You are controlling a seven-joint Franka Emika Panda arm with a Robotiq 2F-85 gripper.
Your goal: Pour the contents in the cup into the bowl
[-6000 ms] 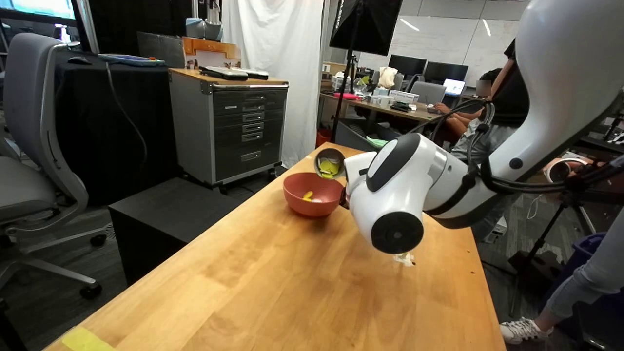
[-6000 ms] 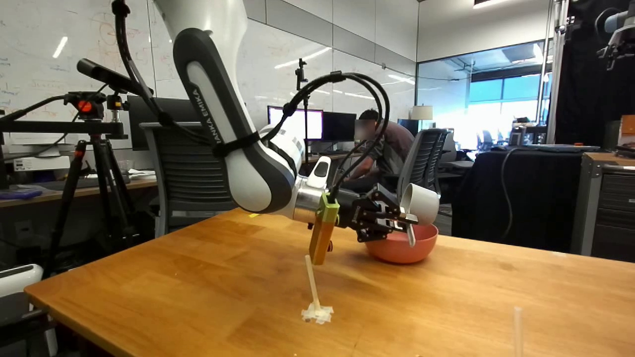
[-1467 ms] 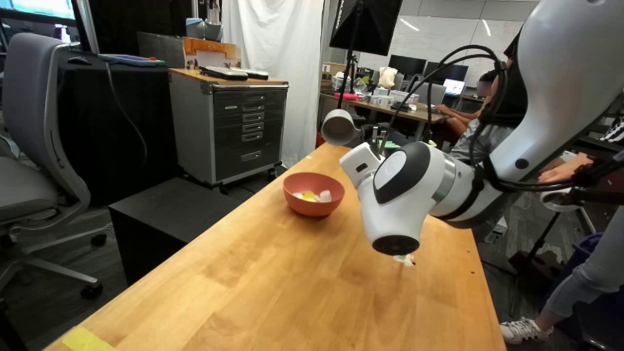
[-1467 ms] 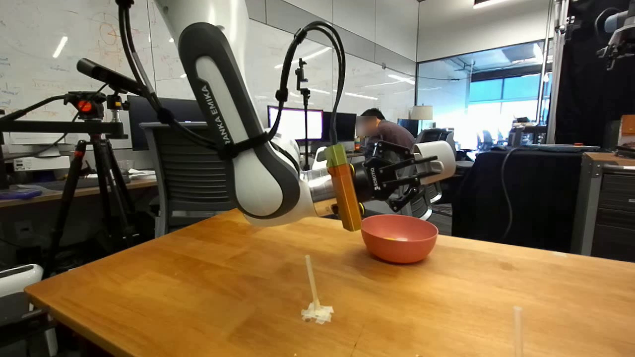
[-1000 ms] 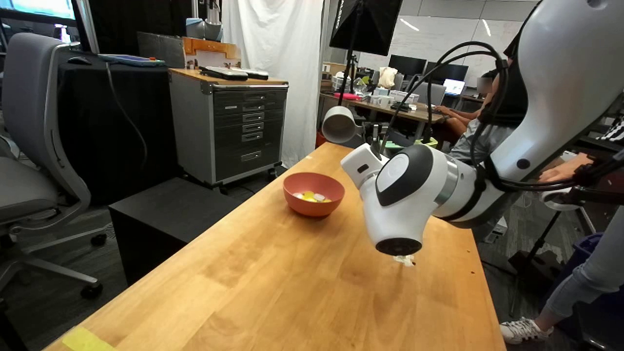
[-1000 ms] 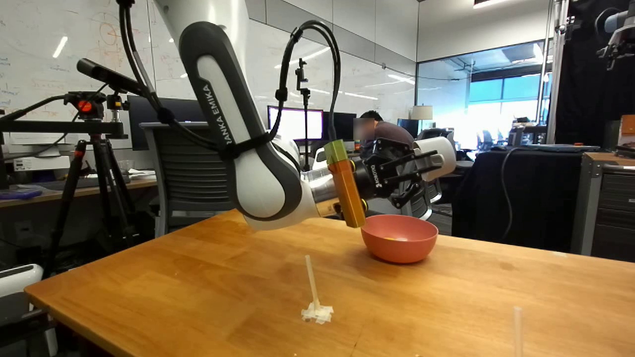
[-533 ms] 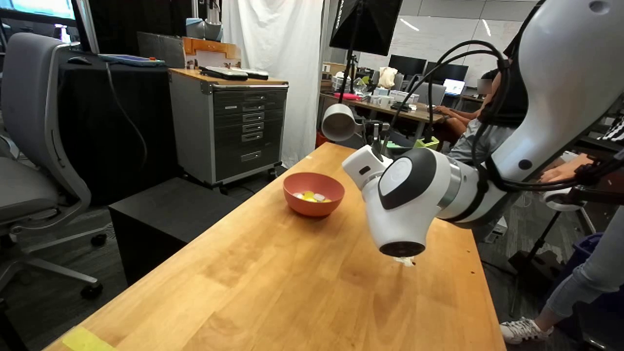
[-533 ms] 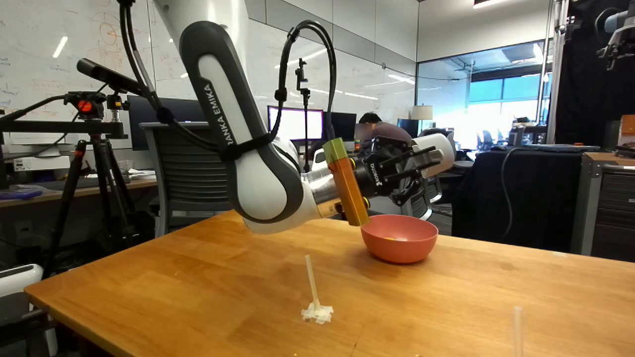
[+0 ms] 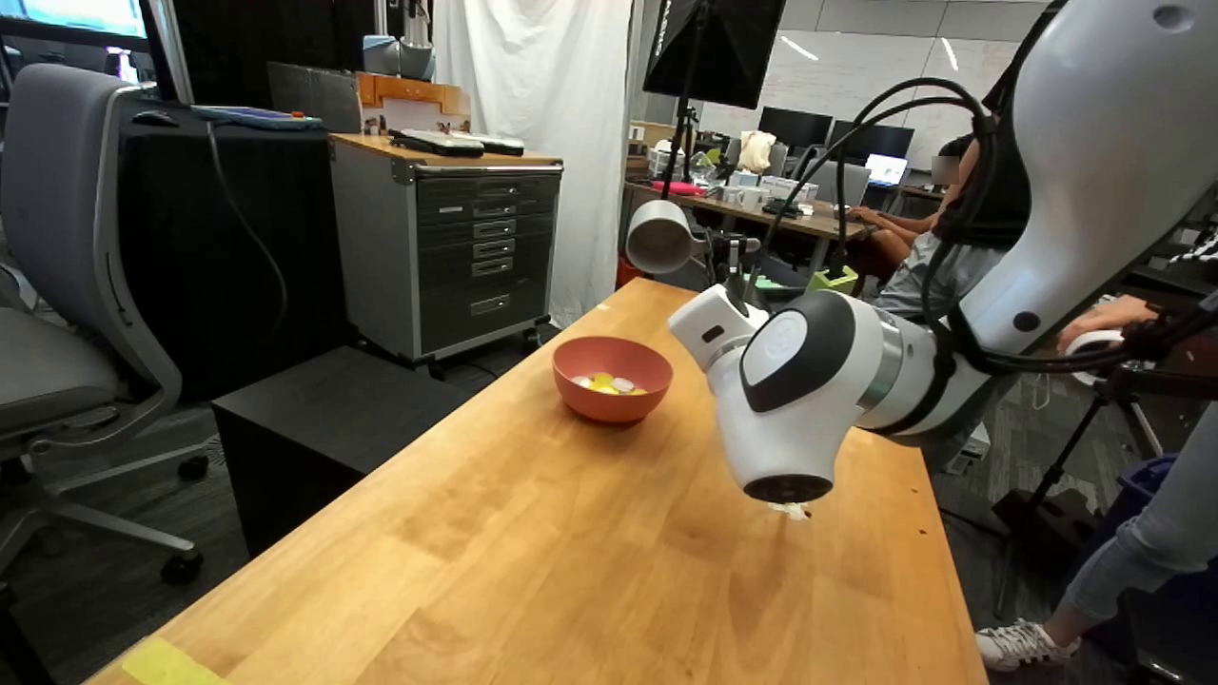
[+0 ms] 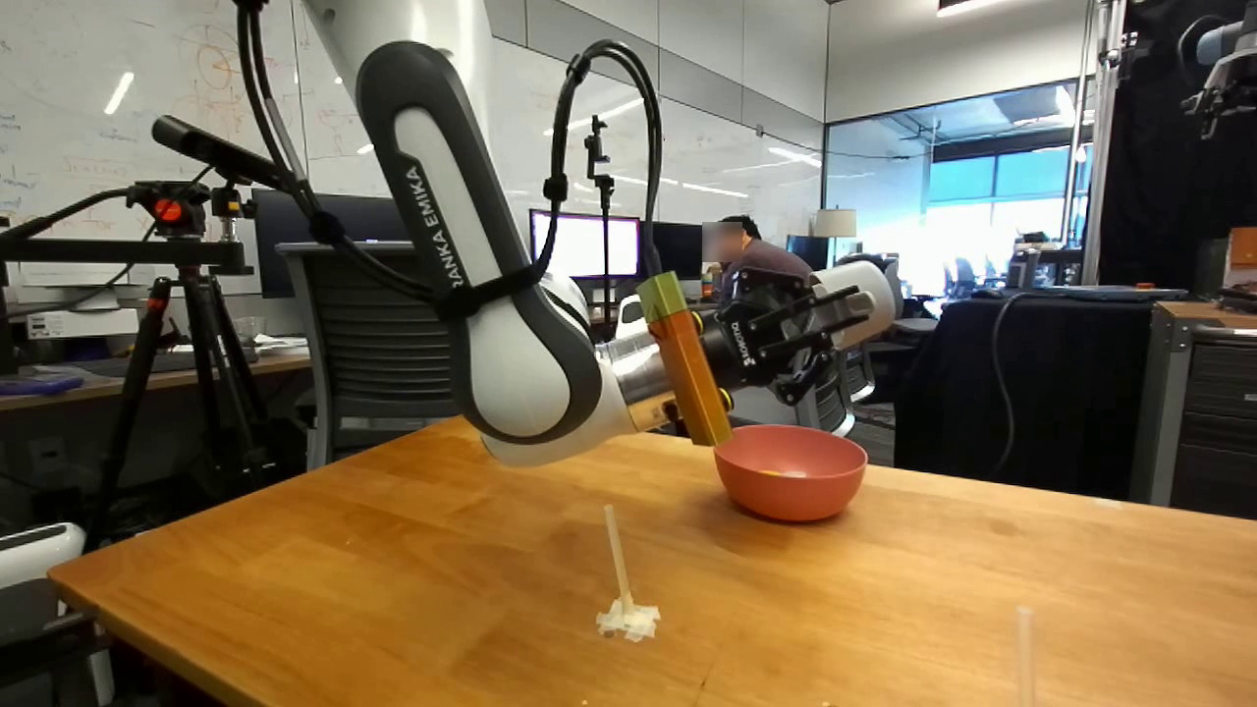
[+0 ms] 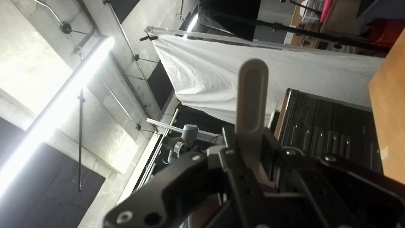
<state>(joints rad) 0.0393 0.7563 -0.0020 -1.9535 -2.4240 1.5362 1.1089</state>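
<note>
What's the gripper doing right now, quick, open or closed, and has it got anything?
Gripper: closed, holding the grey cup by its handle.

Around the drawer cabinet [image 9: 490, 233]

In an exterior view, behind it and rightward: a white curtain [image 9: 580, 171], then a black softbox [image 9: 718, 52]. Left of it: a black-draped table [image 9: 209, 285], then a grey chair [image 9: 57, 209]. Before it: a black box [image 9: 328, 404].

I'm looking into a robotics lab. An exterior view gives me a scribbled whiteboard [image 10: 187, 79] at ten o'clock and a second robot arm [image 10: 1239, 71] at two.
</note>
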